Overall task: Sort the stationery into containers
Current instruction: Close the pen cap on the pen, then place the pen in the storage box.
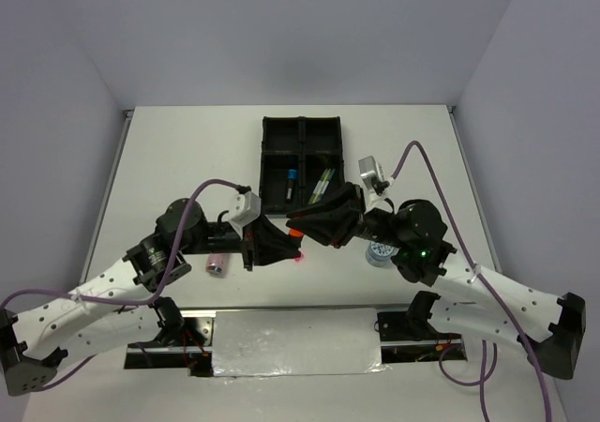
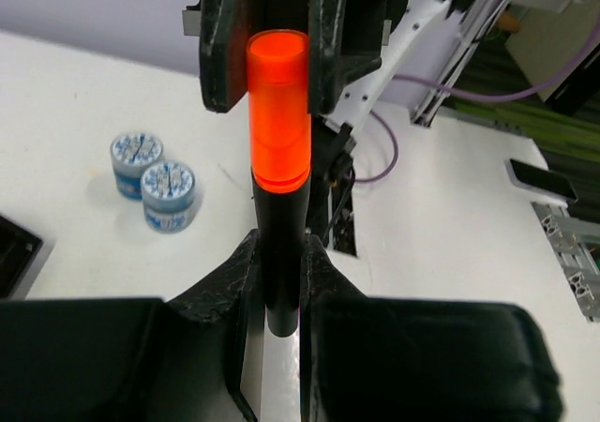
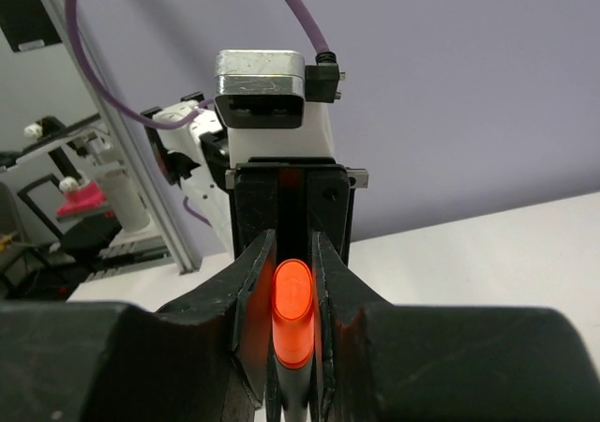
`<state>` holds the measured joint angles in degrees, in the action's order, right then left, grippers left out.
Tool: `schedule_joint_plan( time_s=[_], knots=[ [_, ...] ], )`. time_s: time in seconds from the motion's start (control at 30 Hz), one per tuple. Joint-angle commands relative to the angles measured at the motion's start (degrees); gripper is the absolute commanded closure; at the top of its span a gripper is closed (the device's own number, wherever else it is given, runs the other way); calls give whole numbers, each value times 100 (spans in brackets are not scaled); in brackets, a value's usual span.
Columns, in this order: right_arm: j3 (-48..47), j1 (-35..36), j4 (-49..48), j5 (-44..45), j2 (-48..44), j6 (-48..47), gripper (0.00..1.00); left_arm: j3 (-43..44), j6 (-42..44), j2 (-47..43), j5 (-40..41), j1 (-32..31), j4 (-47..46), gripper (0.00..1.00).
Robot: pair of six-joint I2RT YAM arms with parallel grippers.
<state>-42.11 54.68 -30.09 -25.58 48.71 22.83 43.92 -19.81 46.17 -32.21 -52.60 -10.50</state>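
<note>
A black highlighter with an orange cap (image 2: 278,113) hangs in the air between my two grippers, in front of the black four-compartment tray (image 1: 265,159). My left gripper (image 2: 281,253) is shut on its black body. My right gripper (image 3: 293,281) faces the left one and is shut on the orange cap (image 3: 292,314). In the top view the two grippers meet nose to nose, the left gripper (image 1: 279,244) just left of the right gripper (image 1: 306,227). A blue-capped highlighter (image 1: 292,183) and thin pens (image 1: 322,184) lie in the tray's near compartments.
A pink tube (image 1: 217,265) lies on the table under my left arm. Two blue-white tubs (image 2: 137,159) (image 2: 170,195) stand side by side near my right arm; one tub (image 1: 379,253) shows from above. A metal plate (image 1: 295,340) covers the table's near edge.
</note>
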Motion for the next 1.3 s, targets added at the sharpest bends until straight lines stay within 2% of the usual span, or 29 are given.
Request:
schedule_joint_plan(
  time_s=[0.0, 0.07, 0.17, 0.37, 0.43, 0.47, 0.5, 0.53, 0.57, 0.6, 0.63, 0.67, 0.7, 0.73, 0.77, 0.8, 0.87, 0.9, 1.0, 1.07, 1.13, 1.27],
  knots=[
    [834, -194, 259, -526, 569, 432, 100, 985, 452, -74, -31, 170, -875, 100],
    [1202, -290, -5, -754, 771, 686, 100, 1232, 444, 58, -206, 355, -857, 100],
    [1433, -343, -217, -1018, 1209, 793, 100, 1854, 311, 286, -908, 785, -971, 100],
    [1837, -335, -515, -1169, 1624, 933, 100, 2621, 566, 586, -999, 927, -427, 100],
    [1742, -343, -263, -993, 1423, 943, 87, 2464, 750, 586, -368, 927, -190, 100],
    [1445, -343, 270, -670, 1283, 899, 79, 2080, 777, 577, -113, 927, -24, 100],
    [1233, -343, 580, -441, 977, 864, 61, 1816, 708, 560, 177, 918, -5, 100],
    [1005, -343, 974, -125, 817, 777, 54, 1552, 646, 542, 649, 909, -39, 100],
    [402, -352, 1848, 739, 650, 732, 49, 1019, 567, 533, 828, 892, -196, 100],
    [40, -396, 2266, 1209, 405, 714, 40, 761, 410, 542, 952, 892, -294, 100],
    [-695, -509, 2671, 1640, 333, 714, 36, 567, 356, 620, 1144, 892, -355, 100],
    [-1068, -580, 3362, 2018, 289, 723, 34, 269, 312, 673, 1233, 883, -443, 100],
    [-1480, -694, 3656, 2553, 314, 705, 30, 162, 285, 743, 1313, 883, -453, 100],
    [-2285, -852, 3981, 2863, 376, 636, 26, 74, 268, 918, 1557, 874, -444, 100],
    [-2667, -932, 4637, 3153, 455, 618, 24, 99, 241, 1033, 1690, 883, -400, 100],
    [-3298, -985, 4904, 3565, 603, 574, 18, 151, 328, 1330, 1796, 883, -217, 100],
    [-3706, -1151, 5344, 3701, 684, 468, 9, 370, 346, 1639, 2268, 892, -32, 100],
    [-3865, -1169, 5468, 3797, 684, 390, 1, 459, 329, 1780, 2437, 892, 82, 100],
    [-3981, -1178, 5899, 4078, 509, 371, 1, 819, 66, 2490, 3368, 971, 450, 100],
    [-3631, -1187, 5970, 4202, 211, 406, 1, 1319, -153, 2895, 4130, 1102, 855, 100],
    [-3174, -1187, 5927, 4158, -9, 485, 0, 1784, -285, 3528, 4502, 1181, 1400, 100],
    [-2768, -1187, 6023, 4114, -449, 609, 0, 2129, -593, 4294, 4732, 1410, 1639, 100]
  ],
)
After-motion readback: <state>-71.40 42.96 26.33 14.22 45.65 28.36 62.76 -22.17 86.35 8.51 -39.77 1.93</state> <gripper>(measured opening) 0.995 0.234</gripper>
